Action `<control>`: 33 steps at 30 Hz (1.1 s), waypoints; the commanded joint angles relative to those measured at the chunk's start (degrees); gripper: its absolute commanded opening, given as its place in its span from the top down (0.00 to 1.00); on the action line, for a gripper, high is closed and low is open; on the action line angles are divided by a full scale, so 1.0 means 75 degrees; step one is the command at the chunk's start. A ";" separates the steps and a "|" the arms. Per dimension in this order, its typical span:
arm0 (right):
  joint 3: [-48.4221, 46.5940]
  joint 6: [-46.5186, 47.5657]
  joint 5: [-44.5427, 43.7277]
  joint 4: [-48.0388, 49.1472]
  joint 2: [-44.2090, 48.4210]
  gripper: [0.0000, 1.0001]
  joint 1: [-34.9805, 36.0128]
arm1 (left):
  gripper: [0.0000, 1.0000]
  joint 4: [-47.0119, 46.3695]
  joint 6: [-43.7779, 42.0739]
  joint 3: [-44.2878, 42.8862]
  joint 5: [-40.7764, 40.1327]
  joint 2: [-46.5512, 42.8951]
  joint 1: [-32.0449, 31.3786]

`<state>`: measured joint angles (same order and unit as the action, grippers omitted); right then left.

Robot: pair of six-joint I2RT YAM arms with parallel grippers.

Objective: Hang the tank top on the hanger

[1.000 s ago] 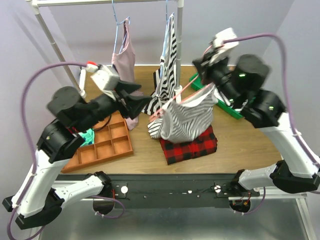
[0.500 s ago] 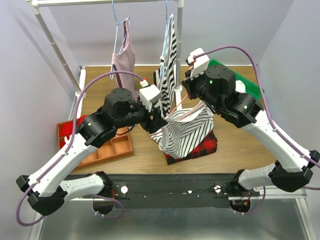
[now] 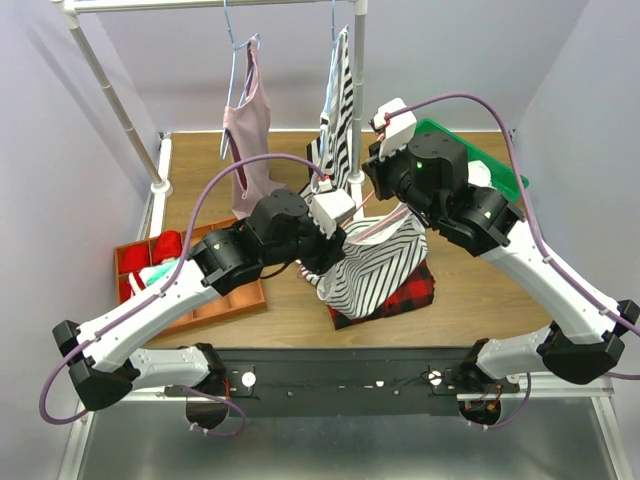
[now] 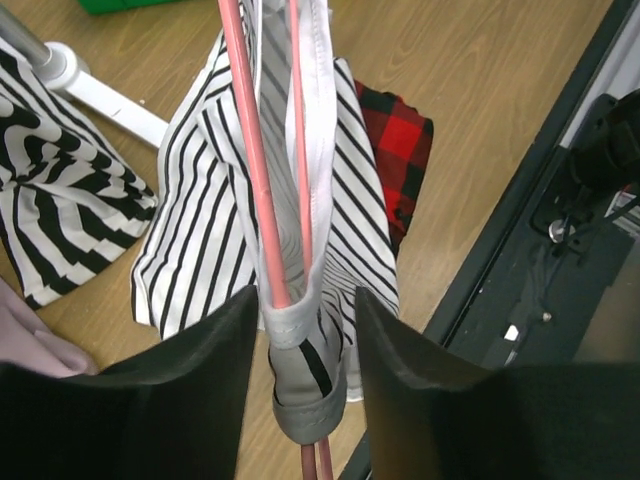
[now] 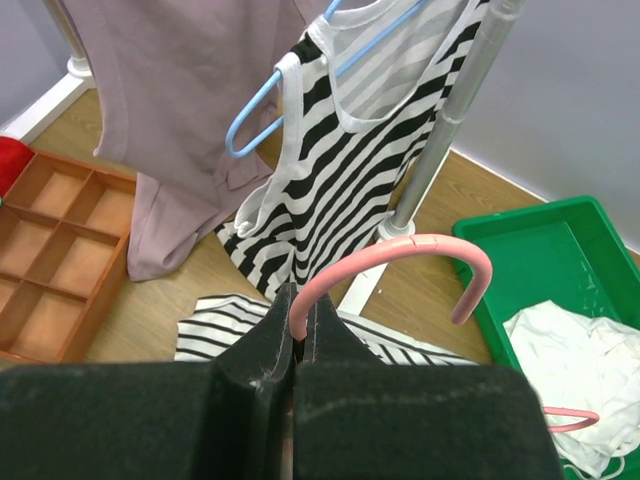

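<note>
The tank top (image 3: pixel 375 262) hangs in the air, draped over the pink-red hanger (image 3: pixel 373 229), above a red plaid cloth. My right gripper (image 3: pixel 396 206) is shut on the hanger just below its hook (image 5: pixel 400 250), seen in the right wrist view (image 5: pixel 300 305) with the tank top (image 5: pixel 215 320) below. My left gripper (image 3: pixel 328 250) is open at the hanger's left end. In the left wrist view (image 4: pixel 305 305) its jaws stand on either side of the hanger wire (image 4: pixel 250 150) and a strap loop (image 4: pixel 310 385) of the tank top (image 4: pixel 215 200), with gaps on both sides.
A clothes rack at the back holds a mauve top (image 3: pixel 248 120) and a bold striped top (image 3: pixel 338 110) on light blue hangers. An orange divided tray (image 3: pixel 215 295) lies at left, a green bin (image 3: pixel 500 175) at back right, and a red plaid cloth (image 3: pixel 400 290) under the tank top.
My left arm has swung right and reached the tank top, its open jaws now around the strap at the hanger's end. The right arm shifted left with the hanger earlier, then held still.
</note>
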<state>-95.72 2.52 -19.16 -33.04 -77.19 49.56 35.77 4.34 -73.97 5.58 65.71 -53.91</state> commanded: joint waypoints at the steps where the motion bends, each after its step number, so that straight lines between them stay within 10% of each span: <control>1: 0.0154 -0.0020 -0.0129 0.0245 0.0096 0.99 0.0036 | 0.60 -0.0152 0.0031 0.0265 -0.0639 -0.0020 -0.0206; 6: 0.0119 -0.0044 -0.0106 0.0233 0.0108 0.98 0.0036 | 0.99 -0.0257 0.0218 0.0406 -0.1013 -0.0054 -0.0323; 8: 0.0107 -0.0113 -0.0082 0.0233 0.0108 0.87 0.0036 | 1.00 -0.0420 0.0277 0.0570 -0.1259 -0.0206 -0.0382; 12: 0.0282 -0.0325 0.0256 0.0350 0.0201 0.33 0.0036 | 1.00 -0.0714 0.0511 0.0956 -0.1470 -0.0535 -0.0429; 18: 0.1696 -0.1390 0.1171 0.1321 0.0845 0.11 0.0025 | 1.00 -0.0972 0.1108 0.1647 -0.1494 -0.1144 -0.0476; 33: 0.3810 -0.2129 0.1325 0.3397 0.2780 0.00 0.0025 | 1.00 -0.0083 0.2058 0.2645 -0.1998 -0.3334 -0.0476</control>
<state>-68.88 -11.51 -6.96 -11.64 -57.01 49.67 32.97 17.19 -53.17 -5.96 46.19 -57.14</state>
